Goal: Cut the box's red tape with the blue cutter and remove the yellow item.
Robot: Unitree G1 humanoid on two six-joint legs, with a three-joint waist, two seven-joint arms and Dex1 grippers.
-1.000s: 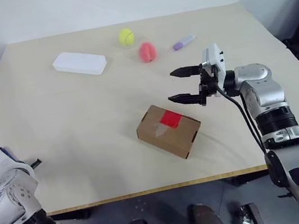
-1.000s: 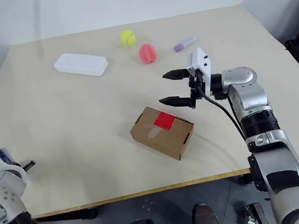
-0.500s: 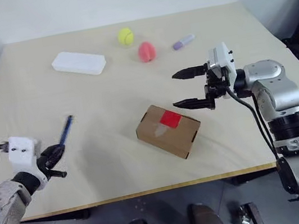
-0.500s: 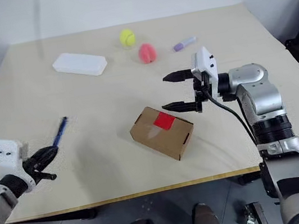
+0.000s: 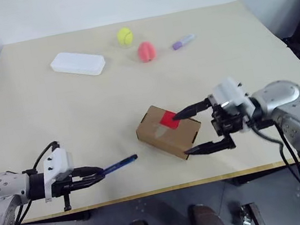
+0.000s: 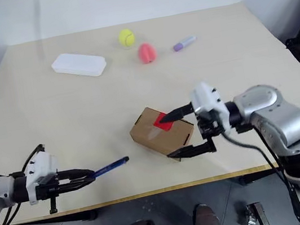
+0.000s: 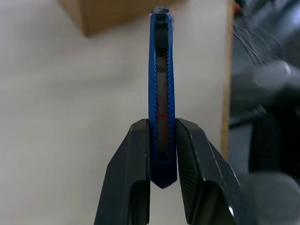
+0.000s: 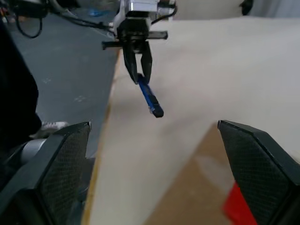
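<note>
At lower centre of the frame sat the box, right gripper jaws wide, straddling it empty; left gripper clamped the blue cutter, which needed steady bracing before slicing the red tape.

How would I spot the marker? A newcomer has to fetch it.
On the tan table, look along the far edge, past the cardboard box. Three small things lie in a row there: a yellow-green ball, a pink ball, and the lavender marker, the only slim stick-shaped one.
</note>
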